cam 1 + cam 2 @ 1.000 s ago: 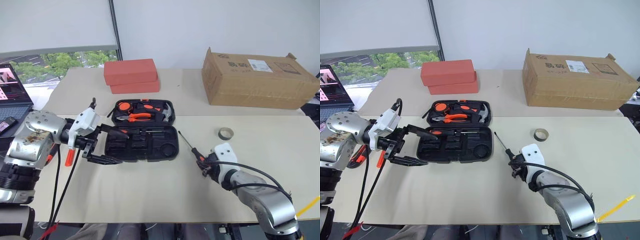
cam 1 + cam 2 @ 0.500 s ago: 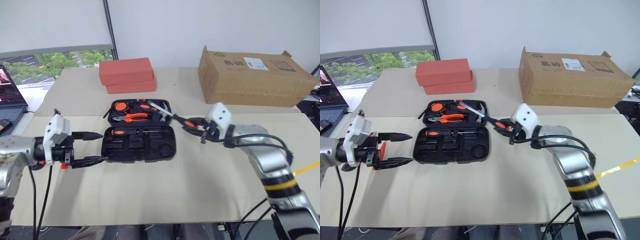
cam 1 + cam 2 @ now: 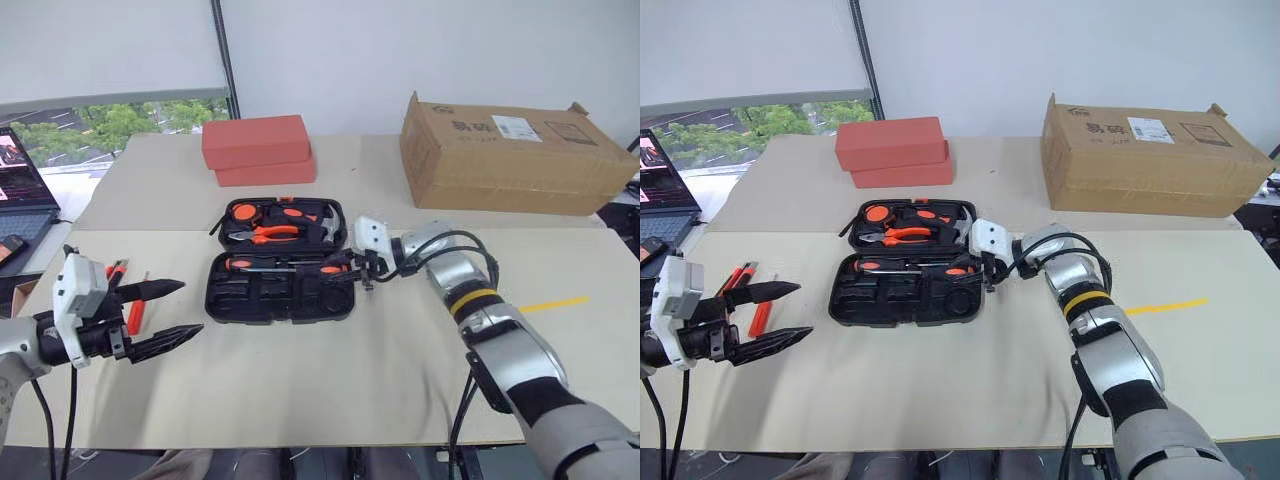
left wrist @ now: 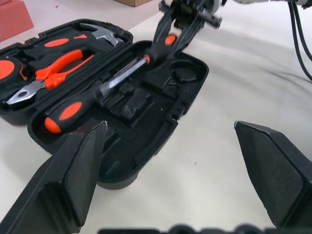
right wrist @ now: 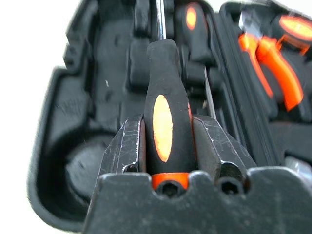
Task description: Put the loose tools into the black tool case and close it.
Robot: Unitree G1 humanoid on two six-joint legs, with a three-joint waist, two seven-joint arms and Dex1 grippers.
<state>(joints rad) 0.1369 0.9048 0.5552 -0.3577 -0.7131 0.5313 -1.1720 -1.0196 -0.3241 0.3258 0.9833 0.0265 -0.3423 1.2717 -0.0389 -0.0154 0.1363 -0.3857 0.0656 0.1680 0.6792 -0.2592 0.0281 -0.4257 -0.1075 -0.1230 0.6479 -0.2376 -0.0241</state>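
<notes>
A screwdriver (image 5: 168,122) is clamped by its handle in the right claw (image 3: 366,266), the shaft reaching ahead over the black tool case (image 3: 280,290). A misaligned release could leave it across the recess ridges, blocking closure. The left claw (image 3: 160,315) is spread wide and empty.

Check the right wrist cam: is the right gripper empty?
No, the right gripper is clamped on a screwdriver by its orange-and-black handle, held over the open black tool case.
</notes>
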